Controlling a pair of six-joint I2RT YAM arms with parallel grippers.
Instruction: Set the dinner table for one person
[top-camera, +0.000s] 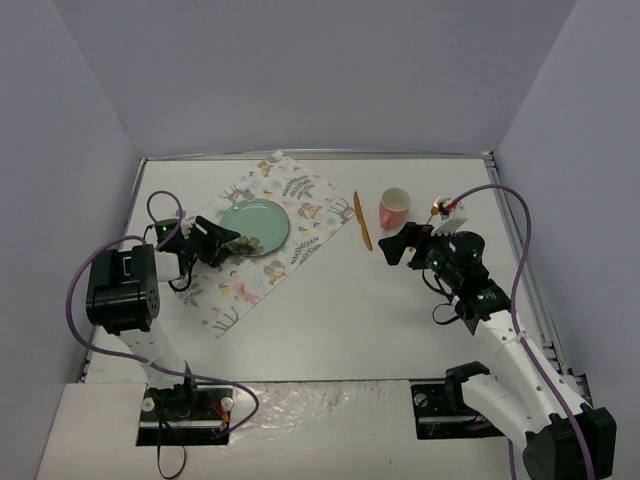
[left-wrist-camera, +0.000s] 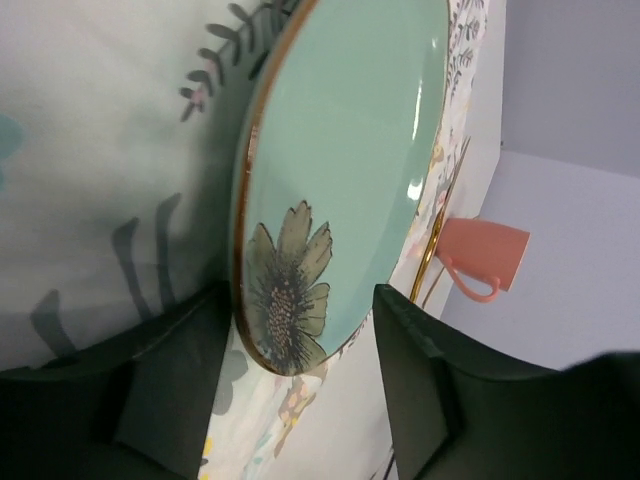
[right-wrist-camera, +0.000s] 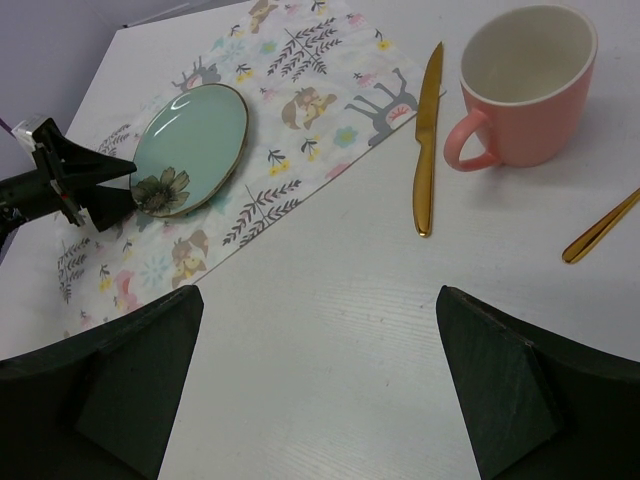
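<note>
left wrist: tool (left-wrist-camera: 300, 300) at plate (left-wrist-camera: 350, 150) (teal)

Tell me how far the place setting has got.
Done: the plate sits on the placemat. In hand: nothing held; the left gripper straddles the plate's rim with jaws apart, and the right gripper hangs open and empty. Left: placing the gold knife, pink cup and a second gold utensil, lying on the dinner table right of the placemat.

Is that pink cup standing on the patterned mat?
No, the pink cup stands on the bare white table, on the far side of the gold knife from the patterned mat.
</note>
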